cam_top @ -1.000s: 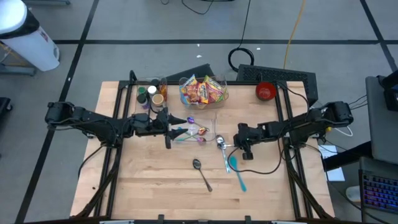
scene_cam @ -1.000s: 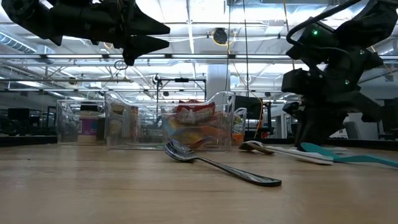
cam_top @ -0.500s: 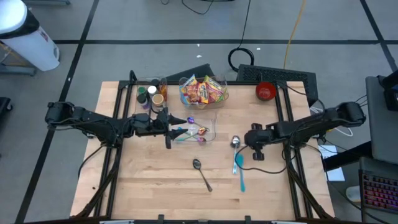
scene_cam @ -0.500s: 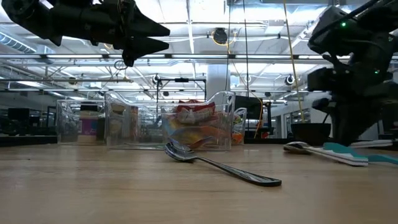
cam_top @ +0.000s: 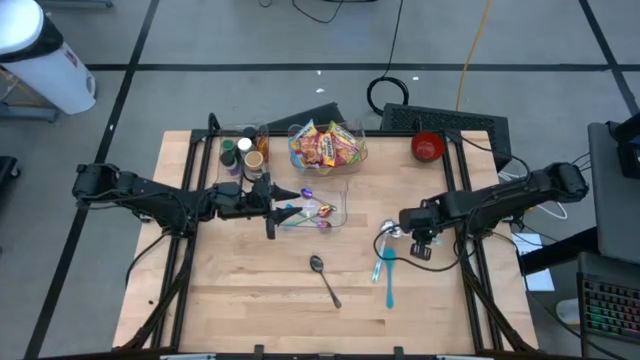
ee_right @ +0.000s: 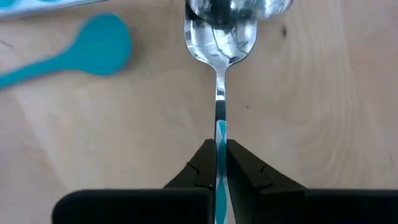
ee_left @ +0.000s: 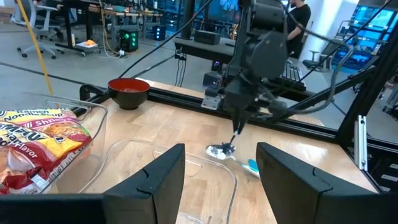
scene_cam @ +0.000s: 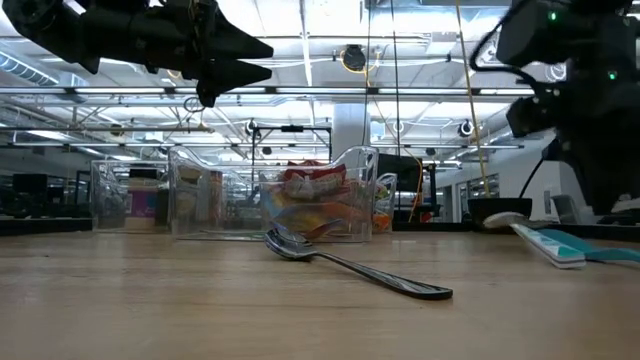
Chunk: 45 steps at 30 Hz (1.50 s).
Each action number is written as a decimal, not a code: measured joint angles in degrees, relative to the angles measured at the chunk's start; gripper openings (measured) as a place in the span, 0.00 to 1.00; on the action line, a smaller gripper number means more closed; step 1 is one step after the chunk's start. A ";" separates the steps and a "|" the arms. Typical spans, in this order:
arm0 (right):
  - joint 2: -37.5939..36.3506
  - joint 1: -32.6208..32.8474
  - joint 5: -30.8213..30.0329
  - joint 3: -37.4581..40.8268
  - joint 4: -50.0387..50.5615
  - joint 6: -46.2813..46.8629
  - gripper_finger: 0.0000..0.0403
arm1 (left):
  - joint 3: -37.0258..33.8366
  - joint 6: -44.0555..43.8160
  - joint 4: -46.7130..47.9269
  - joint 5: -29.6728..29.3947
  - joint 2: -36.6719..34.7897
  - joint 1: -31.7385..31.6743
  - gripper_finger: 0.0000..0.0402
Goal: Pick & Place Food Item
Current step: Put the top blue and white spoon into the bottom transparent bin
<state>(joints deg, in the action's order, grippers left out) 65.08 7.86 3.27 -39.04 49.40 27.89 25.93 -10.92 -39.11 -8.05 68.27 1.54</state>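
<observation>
Right gripper (ee_right: 217, 163), centre-right of high view: jaws clamped on spoon (ee_right: 219, 37) handle, long axis straight ahead, bowl foremost. Left gripper (ee_left: 219, 163) over clear tray (cam_top: 338, 212), jaws parted, empty.

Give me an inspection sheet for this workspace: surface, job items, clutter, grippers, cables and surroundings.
Surface: wooden table, black frame rails along its edges.
Job's things: clear bin of snack packets at the back; clear tray holding wrapped sweets.
Clutter: steel spoon lying loose; teal spoon beside the right gripper; red bowl; small jars.
Grippers: left gripper open, raised beside the tray, empty; right gripper shut on silver spoon, held by the handle.
Cables: black coil and yellow cable on the floor behind.
Surroundings: grey floor, white cylinder, keyboard at the right.
</observation>
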 joint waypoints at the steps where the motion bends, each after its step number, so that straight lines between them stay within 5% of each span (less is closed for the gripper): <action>1: -0.02 0.45 0.01 -0.92 0.83 0.96 0.01 | 0.00 0.00 0.02 0.00 0.00 0.00 0.52; 10: -0.04 4.33 3.00 -6.03 3.27 5.82 0.01 | 0.00 0.00 0.04 0.01 0.00 0.00 0.52; 15: -0.07 6.43 -2.09 -6.05 -2.72 3.91 0.01 | 0.00 -0.62 0.00 0.00 0.00 0.00 0.52; 22: -0.07 9.31 -12.07 -0.96 -32.71 -7.94 0.01 | 0.00 -1.89 -0.55 0.00 0.00 0.00 0.52; 30: -0.06 7.53 -12.44 9.07 -76.60 -25.43 0.01 | 0.00 -1.54 -8.51 -0.03 1.75 1.20 0.52; 35: 1.63 5.67 -15.76 9.67 -85.18 -30.68 0.01 | 0.42 -1.36 -19.39 0.00 7.44 1.82 0.52; 45: 11.27 4.72 -36.99 9.63 -99.52 -44.27 0.01 | 13.42 1.05 -21.92 0.02 21.93 1.92 0.52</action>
<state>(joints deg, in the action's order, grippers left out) 76.35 12.58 -33.73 -29.41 -50.12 -16.38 39.35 -9.87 -61.04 -8.04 90.20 3.46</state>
